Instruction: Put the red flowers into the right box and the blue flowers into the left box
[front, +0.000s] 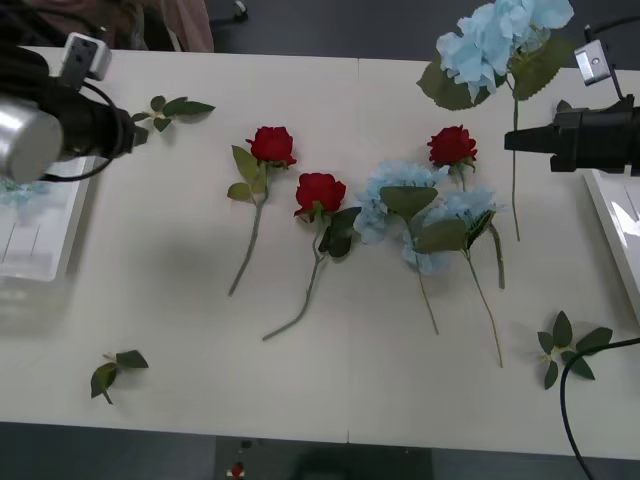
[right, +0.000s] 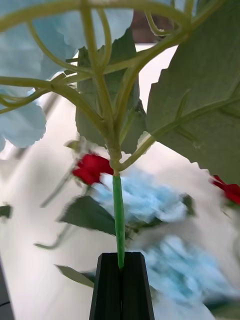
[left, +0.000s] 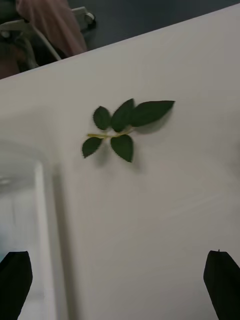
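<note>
Front view: the right pincer is clenched on a blue flower, lifted over the surface by the right box. Blue belongs in the left box, across the surface, so the carry must go there. Three red flowers and two more blue clusters lie between.

Right wrist view: black fingers pinch the green stem.

Left wrist view: the left pincer hangs released above a leaf sprig.
</note>
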